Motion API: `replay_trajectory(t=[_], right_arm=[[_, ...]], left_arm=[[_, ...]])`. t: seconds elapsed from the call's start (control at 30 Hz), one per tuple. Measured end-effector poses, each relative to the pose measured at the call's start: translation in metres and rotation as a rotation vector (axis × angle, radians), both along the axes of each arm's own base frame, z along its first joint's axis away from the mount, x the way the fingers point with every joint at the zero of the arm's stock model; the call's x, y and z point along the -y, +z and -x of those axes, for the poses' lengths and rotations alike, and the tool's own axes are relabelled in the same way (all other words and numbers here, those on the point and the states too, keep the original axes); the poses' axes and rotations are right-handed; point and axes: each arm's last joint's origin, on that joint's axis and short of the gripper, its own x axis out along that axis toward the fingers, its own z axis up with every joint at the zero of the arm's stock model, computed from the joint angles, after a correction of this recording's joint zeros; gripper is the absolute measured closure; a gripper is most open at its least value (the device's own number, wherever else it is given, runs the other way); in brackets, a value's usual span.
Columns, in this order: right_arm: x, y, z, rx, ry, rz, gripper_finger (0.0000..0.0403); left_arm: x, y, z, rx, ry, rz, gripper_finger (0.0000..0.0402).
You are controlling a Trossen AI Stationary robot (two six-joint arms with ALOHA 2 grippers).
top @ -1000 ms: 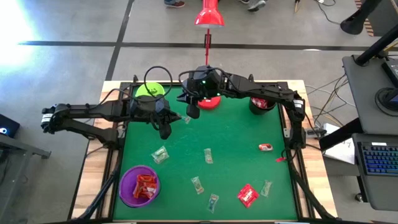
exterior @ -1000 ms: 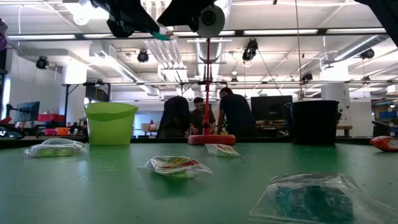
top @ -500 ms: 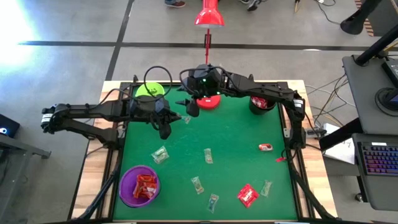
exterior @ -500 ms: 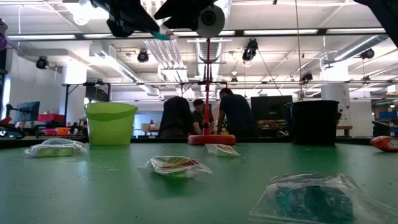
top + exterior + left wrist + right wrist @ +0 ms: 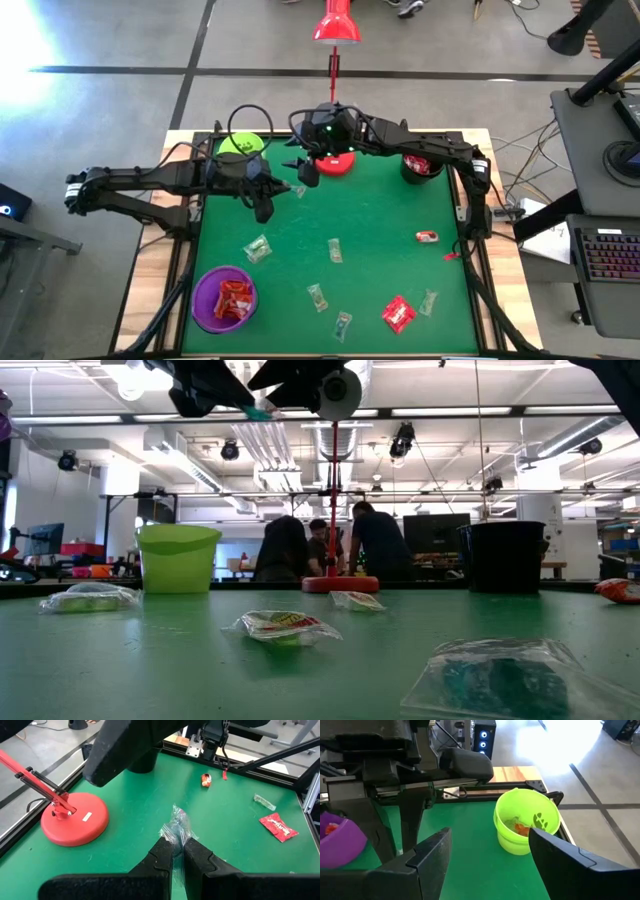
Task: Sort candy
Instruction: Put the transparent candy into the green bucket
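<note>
My left gripper [image 5: 178, 845] hangs over the far left of the green table [image 5: 380, 215], shut on a clear-wrapped candy [image 5: 176, 822]. The candy also shows at its fingertips in the high view [image 5: 298, 190] and in the low view [image 5: 258, 412]. My right gripper [image 5: 303, 170] hovers just beyond that candy, over the red lamp base [image 5: 335, 163]. It is open, and in its wrist view [image 5: 490, 837] nothing lies between its fingers. Several more candies lie flat on the table, among them a clear one [image 5: 258, 248] and a red one [image 5: 398, 313]. My left gripper pinches one end of the clear wrapper [image 5: 172, 836] between its two fingertips. The fingers come from the table's left, slanting a little down. The rest of the candy sticks out past the fingertips, lifted clear of the table.
A lime-green cup [image 5: 243, 146] stands at the far left corner, a black cup [image 5: 420, 165] at the far right and a purple cup [image 5: 225, 298] with red candy at the near left. The red lamp's pole [image 5: 333, 500] rises from its base. People stand in the room beyond.
My right gripper has opened beside the clear-wrapped candy and stays where it was. The candy remains in my left gripper, which has kept still.
</note>
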Motion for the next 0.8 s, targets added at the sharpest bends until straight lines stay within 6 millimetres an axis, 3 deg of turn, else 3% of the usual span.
replay_trajectory(t=[0.43, 0.8], right_arm=[[0.0, 0.002, -0.001, 0.016, 0.012, 0.03, 0.0152], [-0.001, -0.008, 0.004, -0.092, -0.009, -0.043, 0.0152]], left_arm=[[-0.001, 0.002, 0.004, -0.001, 0.007, 0.003, 0.04], [-0.023, 0.003, 0.034, -0.092, 0.172, -0.011, 0.0401]])
